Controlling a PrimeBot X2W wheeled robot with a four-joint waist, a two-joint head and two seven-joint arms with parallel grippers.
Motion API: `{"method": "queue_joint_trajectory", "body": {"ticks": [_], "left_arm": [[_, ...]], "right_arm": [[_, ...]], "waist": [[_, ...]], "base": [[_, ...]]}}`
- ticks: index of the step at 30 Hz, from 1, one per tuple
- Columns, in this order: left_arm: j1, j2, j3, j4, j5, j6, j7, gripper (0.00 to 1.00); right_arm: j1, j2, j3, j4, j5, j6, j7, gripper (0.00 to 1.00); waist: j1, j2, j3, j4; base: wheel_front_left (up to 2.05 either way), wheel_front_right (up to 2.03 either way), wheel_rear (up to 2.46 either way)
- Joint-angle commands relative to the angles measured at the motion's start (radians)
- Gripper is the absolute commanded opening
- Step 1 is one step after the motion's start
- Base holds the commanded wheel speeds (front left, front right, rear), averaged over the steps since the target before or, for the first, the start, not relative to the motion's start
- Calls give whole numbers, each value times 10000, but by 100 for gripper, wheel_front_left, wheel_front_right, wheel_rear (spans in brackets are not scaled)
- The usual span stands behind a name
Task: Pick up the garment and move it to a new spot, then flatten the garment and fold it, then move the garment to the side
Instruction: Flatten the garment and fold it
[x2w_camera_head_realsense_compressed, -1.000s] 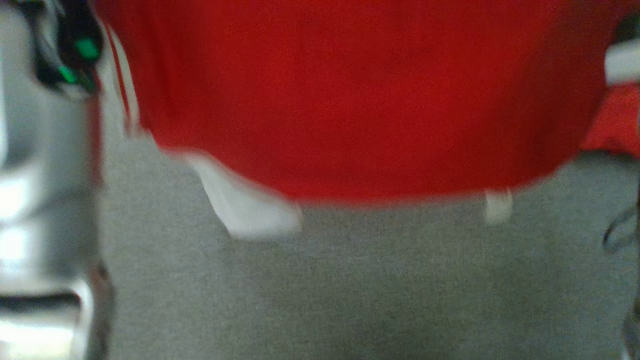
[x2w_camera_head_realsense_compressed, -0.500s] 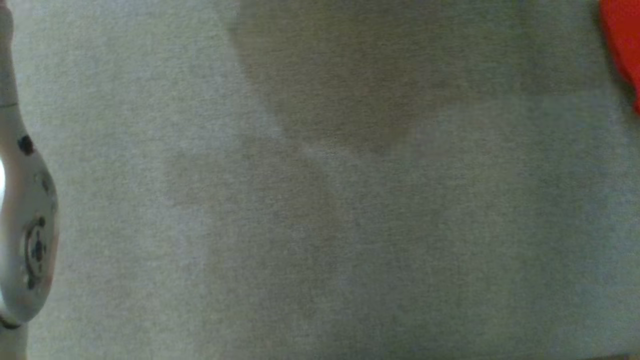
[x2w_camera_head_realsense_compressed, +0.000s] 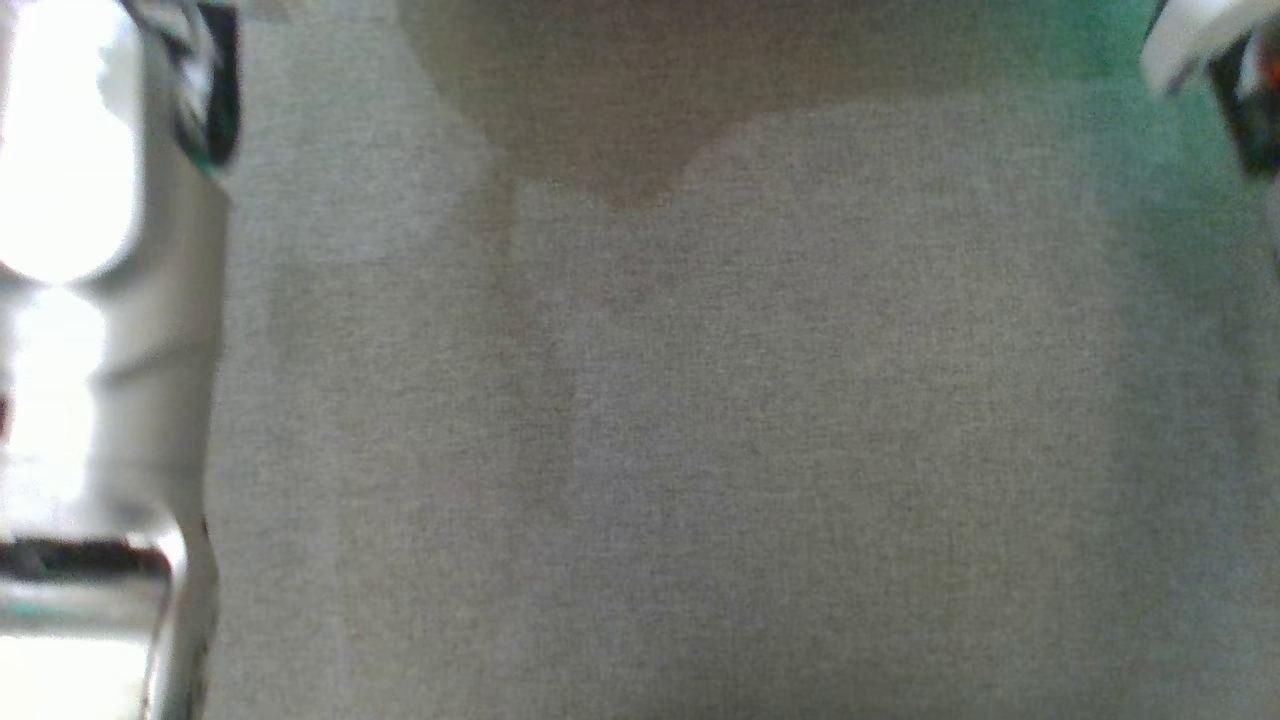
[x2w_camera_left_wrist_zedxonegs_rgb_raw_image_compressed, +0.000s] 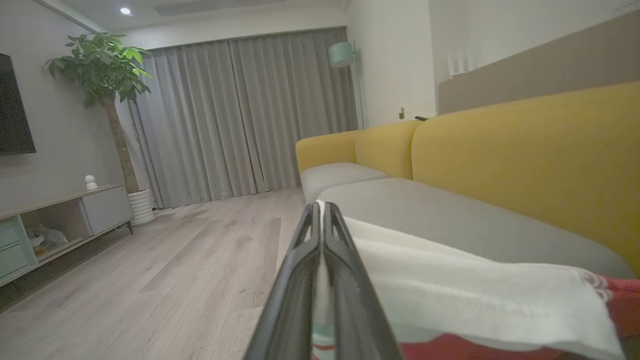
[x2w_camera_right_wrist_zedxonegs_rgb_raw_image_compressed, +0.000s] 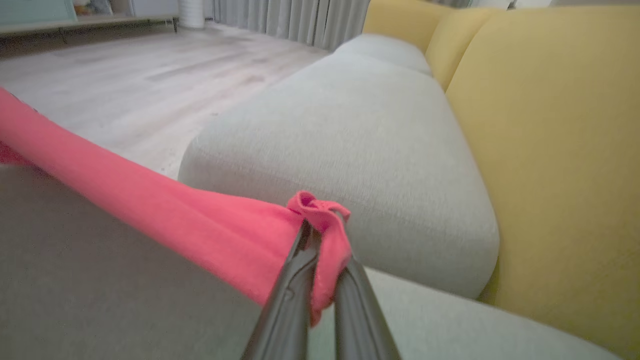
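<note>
The left gripper (x2w_camera_left_wrist_zedxonegs_rgb_raw_image_compressed: 321, 207) has its two long dark fingers pressed together, pinching a white edge of the red and white fabric garment (x2w_camera_left_wrist_zedxonegs_rgb_raw_image_compressed: 450, 290) near their tips, in the lower middle of the left wrist view. From there the white hemmed band spreads to the lower right of the frame, with red cloth along the bottom and at the right edge. Behind it is the pale grey upholstered seat cushion (x2w_camera_left_wrist_zedxonegs_rgb_raw_image_compressed: 450, 215), and beyond that, filling the right side, the mustard yellow sofa backrest (x2w_camera_left_wrist_zedxonegs_rgb_raw_image_compressed: 525, 160). To the left lies the light wood plank floor (x2w_camera_left_wrist_zedxonegs_rgb_raw_image_compressed: 175, 275), with long grey curtains (x2w_camera_left_wrist_zedxonegs_rgb_raw_image_compressed: 225, 115) at upper centre and a leafy potted tree (x2w_camera_left_wrist_zedxonegs_rgb_raw_image_compressed: 100, 70) at upper left.

The right gripper (x2w_camera_right_wrist_zedxonegs_rgb_raw_image_compressed: 320, 245) is closed on a bunched red fold of the garment (x2w_camera_right_wrist_zedxonegs_rgb_raw_image_compressed: 150, 200) at the lower middle of the right wrist view. The cloth runs as a drawn-out band to the left edge of the frame. Whether it touches the grey cushion (x2w_camera_right_wrist_zedxonegs_rgb_raw_image_compressed: 350, 150) I cannot tell.

In the blurred head view, the pale left forearm (x2w_camera_head_realsense_compressed: 100, 380) runs down the left edge beside the grey cushion fabric (x2w_camera_head_realsense_compressed: 700, 400).
</note>
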Motion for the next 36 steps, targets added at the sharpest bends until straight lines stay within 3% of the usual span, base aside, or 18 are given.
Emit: {"method": "queue_joint_trajectory", "body": {"ticks": [1, 11, 16, 26, 31, 36], "left_arm": [[476, 571, -65, -601, 273, -99, -38, 0], [3471, 1162, -1091, -455, 433, -631, -4, 0], [4735, 1728, -1929, -851, 197, -757, 875, 0], [7329, 3294, -3694, -3481, -1612, -780, 3293, 0], [8485, 3948, -3887, -4924, -2695, -781, 4498, 0], [8939, 4216, -3633, -6189, -3248, -556, 5075, 0]], "right_arm": [[449, -327, 549, -150, 465, -9, 242, 0], [2046, -1305, 2442, -776, 2338, -9, 1197, 0], [3025, -1903, 3423, -1479, 3389, -9, 1767, 0], [4640, -3088, 4607, -2918, 5268, -9, 2824, 0], [5449, -3609, 4859, -3667, 6119, -9, 3254, 0], [5989, -3992, 4869, -4343, 6620, -9, 3508, 0]], "waist": [[0, 0, -346, 152], [0, 0, -1764, 272], [0, 0, -2569, 356], [0, 0, -3840, 319], [0, 0, -4334, 294], [0, 0, -4410, 293]], "base": [[0, 0, 0], [0, 0, 0], [0, 0, 0], [0, 0, 0], [0, 0, 0], [0, 0, 0]]}}
